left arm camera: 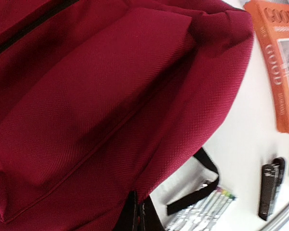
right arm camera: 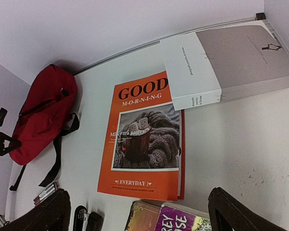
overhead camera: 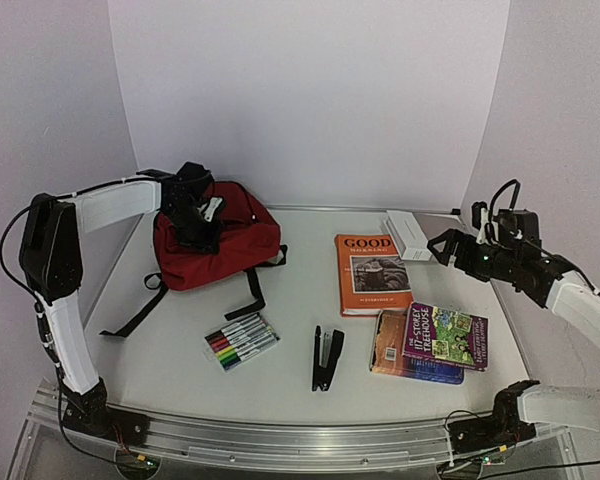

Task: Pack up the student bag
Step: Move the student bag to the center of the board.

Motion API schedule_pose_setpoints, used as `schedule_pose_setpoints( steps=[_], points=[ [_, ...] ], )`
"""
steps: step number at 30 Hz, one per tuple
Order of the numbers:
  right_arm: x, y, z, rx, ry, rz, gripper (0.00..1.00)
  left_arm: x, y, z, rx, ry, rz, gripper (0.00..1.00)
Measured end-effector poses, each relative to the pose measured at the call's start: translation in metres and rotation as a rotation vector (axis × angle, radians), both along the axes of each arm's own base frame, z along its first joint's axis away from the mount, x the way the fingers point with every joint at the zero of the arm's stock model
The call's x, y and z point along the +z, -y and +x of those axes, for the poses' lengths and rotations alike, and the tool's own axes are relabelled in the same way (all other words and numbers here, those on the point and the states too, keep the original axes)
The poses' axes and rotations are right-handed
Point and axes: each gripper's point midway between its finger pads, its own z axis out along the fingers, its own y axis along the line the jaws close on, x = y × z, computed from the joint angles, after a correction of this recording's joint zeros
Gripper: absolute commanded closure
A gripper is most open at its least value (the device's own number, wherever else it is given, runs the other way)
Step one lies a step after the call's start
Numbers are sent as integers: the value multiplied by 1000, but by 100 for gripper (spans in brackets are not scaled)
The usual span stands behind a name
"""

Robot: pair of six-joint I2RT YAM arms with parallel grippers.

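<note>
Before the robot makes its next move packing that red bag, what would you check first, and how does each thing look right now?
1. Student bag open for packing: not ok. No opening shows, and the zipper looks shut.
2. Left pincer over the bag: ok. It is shut.
3. Right pincer free: ok, open and empty.
4. Orange book free to lift: not ok. The white book overlaps its corner.
5. Marker set and stapler lying separate: ok.
</note>
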Motion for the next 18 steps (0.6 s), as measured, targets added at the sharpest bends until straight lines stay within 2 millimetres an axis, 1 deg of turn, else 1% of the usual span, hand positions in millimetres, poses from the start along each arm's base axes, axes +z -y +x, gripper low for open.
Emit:
schedule_pose_setpoints(
  steps=[5,6,9,12,13,14,18],
  points=[
    [-2,-1,7,2,-23,-12,2,54,34,0,42,-5,-186,100],
    [-2,-1,7,2,-26,-13,2,62,39,-1,49,-9,-219,100],
    [-3,-1,6,0,-29,-11,2,80,55,-10,66,-41,-324,100],
    [-2,-1,5,-3,-30,-2,2,94,77,-18,64,-75,-431,99],
    [-2,-2,4,-2,-32,3,2,96,85,-21,59,-85,-457,95],
    [-2,-3,4,0,-35,8,2,99,94,-25,48,-93,-482,89],
    [-5,-10,2,19,-50,25,2,109,128,-42,-8,-122,-568,51]
  ],
)
